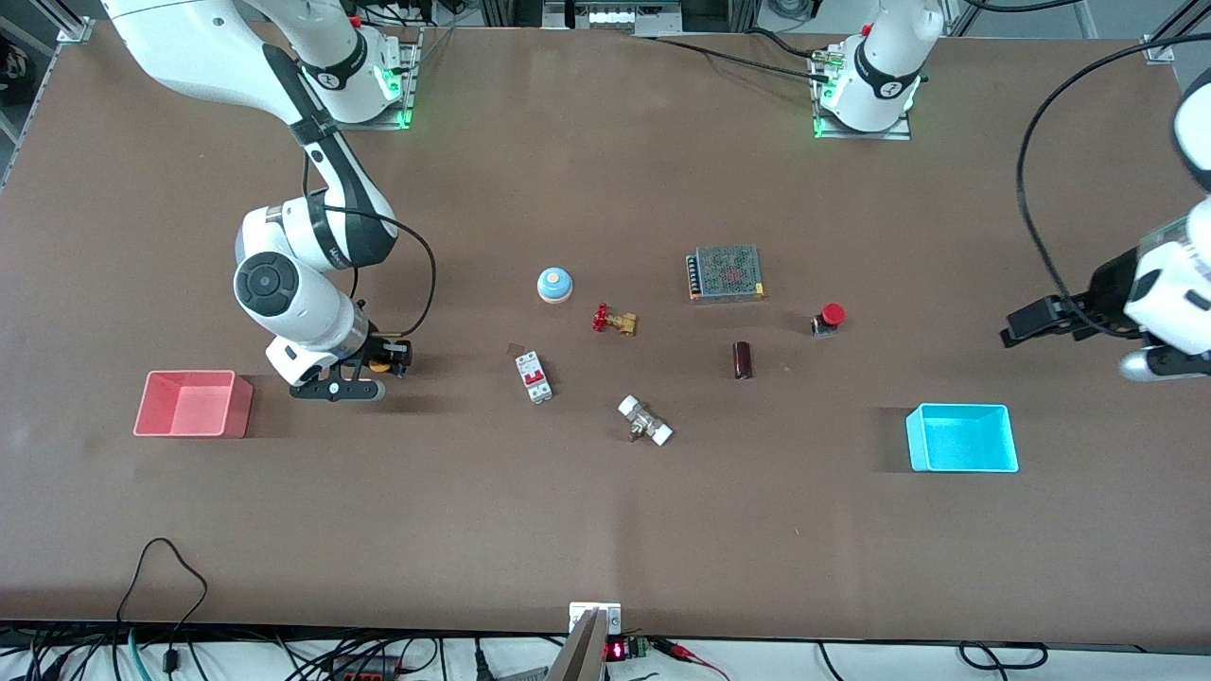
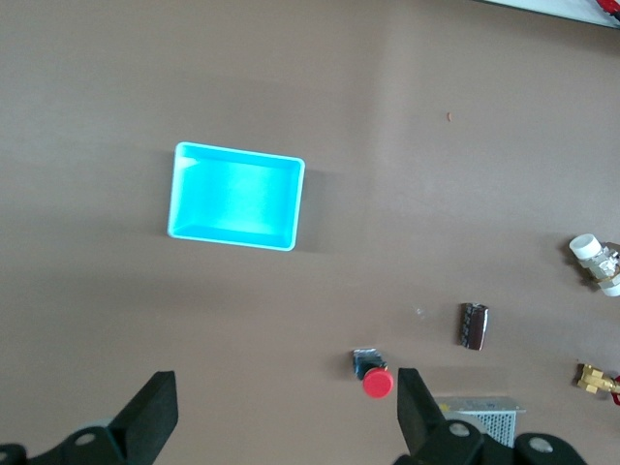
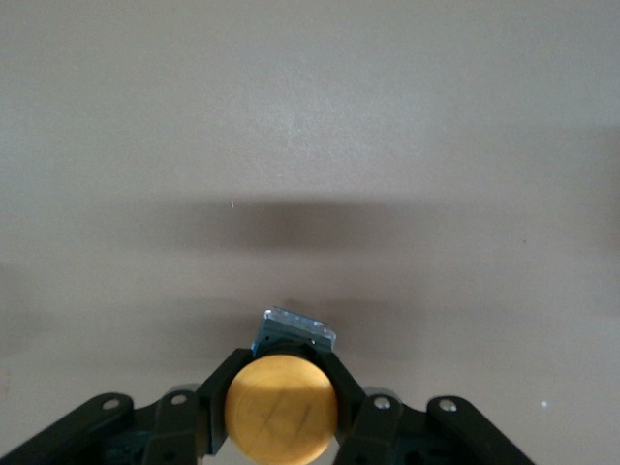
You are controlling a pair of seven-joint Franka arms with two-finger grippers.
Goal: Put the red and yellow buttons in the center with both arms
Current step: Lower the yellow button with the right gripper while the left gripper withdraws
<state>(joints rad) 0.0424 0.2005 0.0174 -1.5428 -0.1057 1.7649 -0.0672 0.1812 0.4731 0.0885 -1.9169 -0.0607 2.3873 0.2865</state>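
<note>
The yellow button [image 3: 282,409] has an orange-yellow cap on a black body. My right gripper [image 3: 283,373] is shut on it. In the front view that gripper [image 1: 386,359] holds the yellow button [image 1: 378,364] low over the tabletop beside the pink bin [image 1: 192,404]. The red button [image 1: 830,319] stands on the table beside the mesh-topped metal box [image 1: 726,272]. It also shows in the left wrist view [image 2: 378,384]. My left gripper [image 2: 286,397] is open and empty, up in the air [image 1: 1022,326] over the left arm's end of the table.
A cyan bin [image 1: 962,437] sits nearer the front camera than the red button. Mid-table lie a blue dome [image 1: 554,284], a red-handled brass valve [image 1: 613,320], a white breaker [image 1: 535,376], a white-capped fitting [image 1: 644,420] and a dark cylinder [image 1: 743,359].
</note>
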